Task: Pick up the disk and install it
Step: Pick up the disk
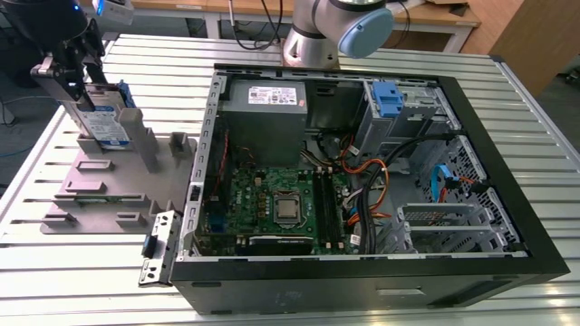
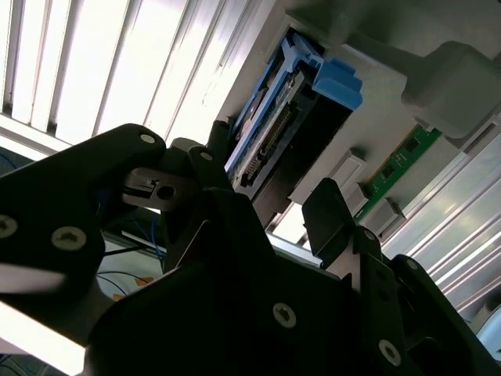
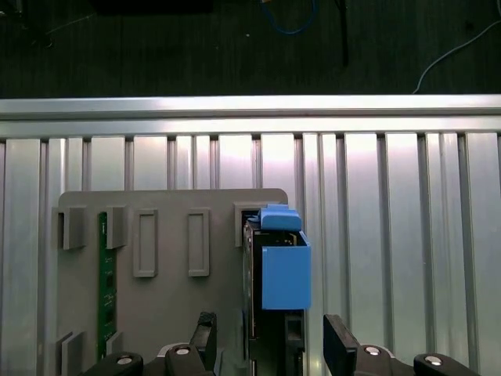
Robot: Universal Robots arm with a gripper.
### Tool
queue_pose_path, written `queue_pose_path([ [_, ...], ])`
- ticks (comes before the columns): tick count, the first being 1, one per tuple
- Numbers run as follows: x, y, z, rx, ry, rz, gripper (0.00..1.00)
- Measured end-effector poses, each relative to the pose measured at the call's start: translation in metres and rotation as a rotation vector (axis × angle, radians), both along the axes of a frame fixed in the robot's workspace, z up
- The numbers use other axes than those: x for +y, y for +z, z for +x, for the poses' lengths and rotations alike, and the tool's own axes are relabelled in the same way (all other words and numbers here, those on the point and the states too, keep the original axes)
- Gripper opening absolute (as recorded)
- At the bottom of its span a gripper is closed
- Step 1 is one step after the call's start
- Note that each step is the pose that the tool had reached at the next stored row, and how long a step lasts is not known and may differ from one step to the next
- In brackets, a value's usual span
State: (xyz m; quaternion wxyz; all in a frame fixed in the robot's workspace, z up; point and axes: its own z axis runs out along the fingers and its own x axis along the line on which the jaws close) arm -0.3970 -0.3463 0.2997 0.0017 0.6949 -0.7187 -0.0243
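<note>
The disk stands on edge in a slot of the grey fixture at the exterior view's left. It is silver with a white-and-blue label and blue carrier rails. My gripper hangs just above and around its upper end. In the first wrist view the two black fingers stand on either side of the disk, with a gap on each side. The second wrist view has the disk between the open fingers, connector edge toward the camera. My gripper is open and holds nothing.
An open computer case lies at the exterior view's right, with a grey power-supply box, a motherboard, cables and a bare blue bracket in the drive bay. A green memory stick sits in the fixture. The arm's base stands behind the case.
</note>
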Motion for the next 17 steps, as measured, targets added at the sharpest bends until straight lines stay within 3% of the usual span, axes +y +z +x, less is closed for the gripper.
queue_pose_path([
  [3, 0.0000, 0.0000, 0.0000, 0.0000, 0.000, 0.0000, 0.63],
  [6, 0.0000, -0.0001, 0.0000, 0.0000, 0.000, 0.0000, 0.50],
  [11, 0.0000, -0.0001, 0.0000, 0.0000, 0.000, 0.0005, 0.50],
  [15, 0.0000, -0.0001, 0.0000, -0.0001, 0.000, 0.0096, 0.50],
  [17, 0.0001, -0.0001, 0.0000, -0.0001, 0.000, 0.0100, 0.50],
])
